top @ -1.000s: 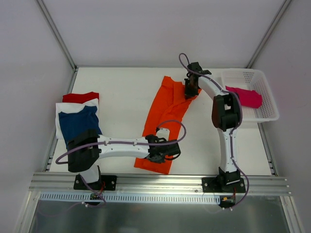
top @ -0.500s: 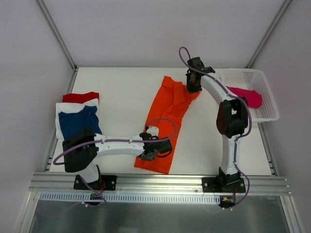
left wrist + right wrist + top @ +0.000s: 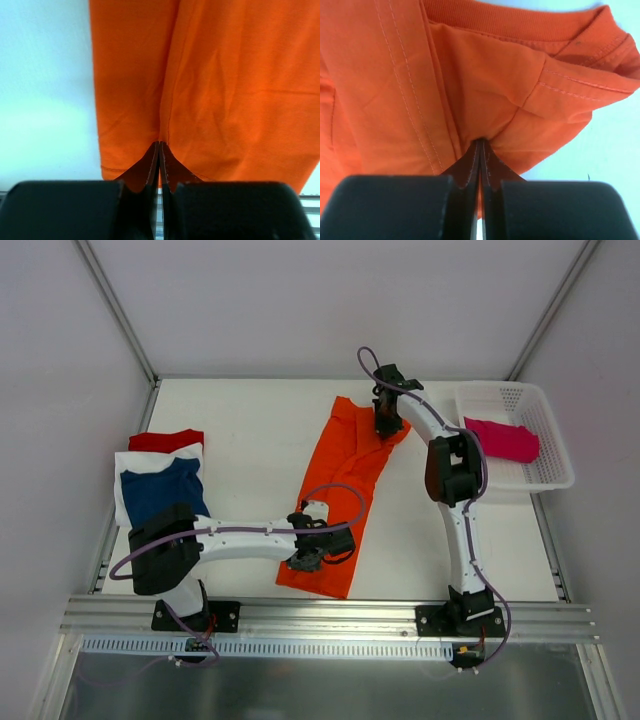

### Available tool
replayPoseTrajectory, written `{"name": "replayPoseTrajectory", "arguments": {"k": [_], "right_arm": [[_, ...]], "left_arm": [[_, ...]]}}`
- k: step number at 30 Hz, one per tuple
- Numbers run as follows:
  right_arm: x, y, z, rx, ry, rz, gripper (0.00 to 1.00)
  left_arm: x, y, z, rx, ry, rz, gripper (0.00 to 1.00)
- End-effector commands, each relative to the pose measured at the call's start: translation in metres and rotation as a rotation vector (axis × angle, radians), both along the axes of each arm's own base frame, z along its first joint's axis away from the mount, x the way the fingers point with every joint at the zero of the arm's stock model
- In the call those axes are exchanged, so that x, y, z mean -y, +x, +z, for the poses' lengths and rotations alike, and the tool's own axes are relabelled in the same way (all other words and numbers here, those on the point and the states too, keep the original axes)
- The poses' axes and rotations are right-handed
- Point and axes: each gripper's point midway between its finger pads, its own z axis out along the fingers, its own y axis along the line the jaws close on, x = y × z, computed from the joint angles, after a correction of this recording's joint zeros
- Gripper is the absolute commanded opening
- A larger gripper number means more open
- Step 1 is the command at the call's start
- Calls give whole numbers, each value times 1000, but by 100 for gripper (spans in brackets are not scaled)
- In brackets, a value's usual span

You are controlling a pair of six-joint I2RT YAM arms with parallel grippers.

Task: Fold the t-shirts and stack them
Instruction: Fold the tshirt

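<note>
Soft, light bright orange cloth t-shirt (image 3: 345,475) lies on the tabletop (image 3: 250,440) between the left pincer (image 3: 159,150), nipping its hem end, and the right pincer (image 3: 481,147), seemingly nipping cloth beside the collar. Hold doubled edges; it sags.

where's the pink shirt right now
In the top view, the pink shirt lies inside the white basket at the far right corner of the table.

Top view looks down over the whole desk (image 3: 250,420); wrist views sit close at the 6 and 12 o'clock ends of the orange t-shirt (image 3: 345,475).
</note>
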Motion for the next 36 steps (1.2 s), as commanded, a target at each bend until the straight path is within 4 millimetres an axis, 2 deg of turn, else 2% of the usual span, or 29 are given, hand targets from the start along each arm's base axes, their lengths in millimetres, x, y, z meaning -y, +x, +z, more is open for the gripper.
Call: {"name": "replayPoseTrajectory", "arguments": {"k": [1, 7, 12, 17, 25, 35, 36], "right_arm": [[-6, -1, -4, -30, 18, 8, 0], [-12, 3, -9, -34, 42, 18, 1], [-21, 9, -5, -22, 82, 31, 0], [-28, 13, -2, -15, 118, 13, 1], [-26, 8, -13, -38, 110, 11, 1], [-27, 15, -14, -28, 127, 14, 0], [-34, 14, -13, -41, 174, 29, 0]], "left_arm": [[12, -6, -5, -45, -48, -33, 0], [30, -12, -13, -92, -104, -59, 0], [42, -15, -14, -115, -148, -68, 0], [39, -17, -17, -121, -138, -69, 0], [34, -12, -12, -89, -129, -75, 0], [66, -25, -25, -180, -210, -109, 0], [69, -25, -24, -179, -217, -113, 0]]}}
